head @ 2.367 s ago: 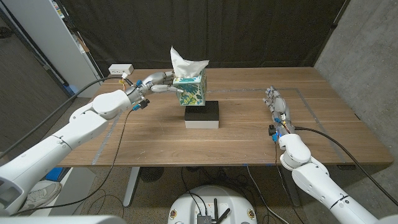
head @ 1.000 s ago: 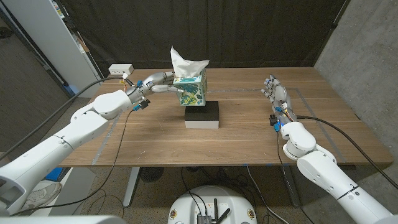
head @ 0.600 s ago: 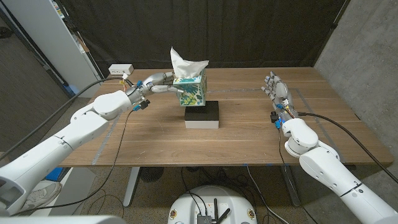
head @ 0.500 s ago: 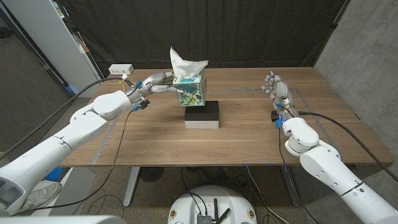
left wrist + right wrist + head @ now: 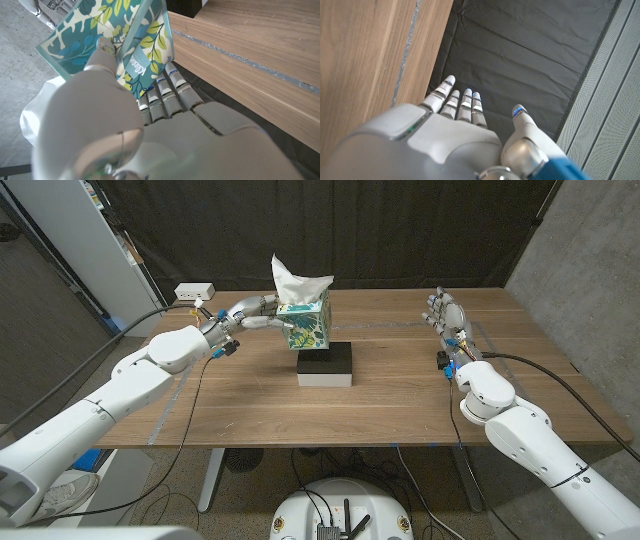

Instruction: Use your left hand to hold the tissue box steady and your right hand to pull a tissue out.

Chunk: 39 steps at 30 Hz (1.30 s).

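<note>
left hand fingers clasp tissue box | right hand fingers spread, well apart

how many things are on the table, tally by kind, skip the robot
tissue box: 0, held in the air
black and white block under it: 1
white power strip at the far left corner: 1
total: 2

Upright leaf-patterned tissue box, tissue protruding
</note>
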Each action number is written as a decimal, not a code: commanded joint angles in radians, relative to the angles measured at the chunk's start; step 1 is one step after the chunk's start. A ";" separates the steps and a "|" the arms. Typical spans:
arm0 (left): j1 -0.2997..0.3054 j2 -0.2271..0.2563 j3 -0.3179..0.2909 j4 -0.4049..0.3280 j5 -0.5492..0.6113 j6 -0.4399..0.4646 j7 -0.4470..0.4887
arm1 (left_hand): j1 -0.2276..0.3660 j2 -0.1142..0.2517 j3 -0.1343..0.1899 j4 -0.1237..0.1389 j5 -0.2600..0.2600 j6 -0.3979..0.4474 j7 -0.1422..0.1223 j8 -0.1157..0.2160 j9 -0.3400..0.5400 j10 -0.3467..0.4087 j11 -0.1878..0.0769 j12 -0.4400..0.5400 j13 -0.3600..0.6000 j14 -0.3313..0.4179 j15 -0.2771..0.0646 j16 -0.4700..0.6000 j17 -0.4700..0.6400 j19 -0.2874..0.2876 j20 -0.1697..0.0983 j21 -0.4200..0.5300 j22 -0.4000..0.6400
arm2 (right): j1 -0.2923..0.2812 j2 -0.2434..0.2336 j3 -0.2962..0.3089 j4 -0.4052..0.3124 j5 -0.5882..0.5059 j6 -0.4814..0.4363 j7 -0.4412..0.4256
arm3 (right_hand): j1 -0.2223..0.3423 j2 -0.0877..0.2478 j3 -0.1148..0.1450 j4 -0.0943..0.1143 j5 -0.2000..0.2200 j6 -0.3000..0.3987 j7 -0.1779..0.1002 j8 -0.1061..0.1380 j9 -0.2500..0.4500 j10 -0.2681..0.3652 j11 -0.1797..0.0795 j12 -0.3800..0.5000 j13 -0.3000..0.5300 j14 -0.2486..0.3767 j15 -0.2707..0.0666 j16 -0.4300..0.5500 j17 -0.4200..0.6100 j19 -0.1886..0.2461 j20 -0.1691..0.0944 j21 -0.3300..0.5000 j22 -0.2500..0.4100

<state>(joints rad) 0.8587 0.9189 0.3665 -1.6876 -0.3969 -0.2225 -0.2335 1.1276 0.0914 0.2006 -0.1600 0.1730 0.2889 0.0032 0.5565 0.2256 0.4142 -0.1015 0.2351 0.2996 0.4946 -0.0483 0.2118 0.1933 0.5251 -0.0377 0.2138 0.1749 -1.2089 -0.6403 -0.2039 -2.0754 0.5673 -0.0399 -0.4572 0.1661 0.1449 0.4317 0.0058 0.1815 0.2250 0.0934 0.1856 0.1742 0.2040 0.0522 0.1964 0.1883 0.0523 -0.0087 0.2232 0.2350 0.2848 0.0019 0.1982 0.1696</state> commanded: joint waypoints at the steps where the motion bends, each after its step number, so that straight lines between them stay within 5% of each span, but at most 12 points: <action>1: -0.009 -0.002 0.001 0.007 0.000 -0.006 -0.011 | 0.003 0.012 0.008 0.000 0.008 0.006 0.001 0.007 0.002 0.009 0.002 0.001 0.006 0.007 -0.109 0.000 0.002 0.002 -0.008 -0.006 0.003 | 0.020 -0.016 0.006 -0.056 -0.004 -0.081 -0.043 | -0.002 0.023 0.001 0.003 -0.003 0.001 0.005 0.003 0.005 -0.001 0.007 -0.001 0.005 0.000 0.008 0.007 0.003 0.003 -0.001 0.004 0.006; 39: -0.004 -0.004 0.001 -0.004 0.005 -0.005 -0.002 | 0.003 0.012 0.014 -0.001 0.007 0.005 0.001 0.010 0.002 0.013 0.000 -0.002 0.012 0.007 -0.107 0.000 0.003 0.003 -0.010 -0.008 0.003 | 0.046 -0.040 0.044 -0.138 0.010 -0.180 -0.076 | -0.009 0.022 0.000 0.011 -0.003 -0.008 0.010 0.001 0.005 -0.007 0.013 -0.001 0.005 -0.007 0.012 0.008 0.009 0.002 0.001 0.003 0.006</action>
<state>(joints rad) 0.8459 0.9141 0.3693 -1.6848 -0.3922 -0.2279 -0.2423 1.1307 0.0940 0.2089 -0.1600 0.1740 0.2873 0.0017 0.5576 0.2257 0.4195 -0.1035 0.2351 0.3091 0.4939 -0.0477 0.2109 0.1934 0.5263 -0.0428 0.2079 0.1749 -1.1616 -0.6754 -0.1719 -2.1987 0.5698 -0.2047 -0.5298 0.1569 0.1356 0.4303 0.0127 0.1816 0.2195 0.0987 0.1856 0.1742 0.1948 0.0608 0.1964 0.1883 0.0451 -0.0017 0.2232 0.2395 0.2847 0.0019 0.1982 0.1696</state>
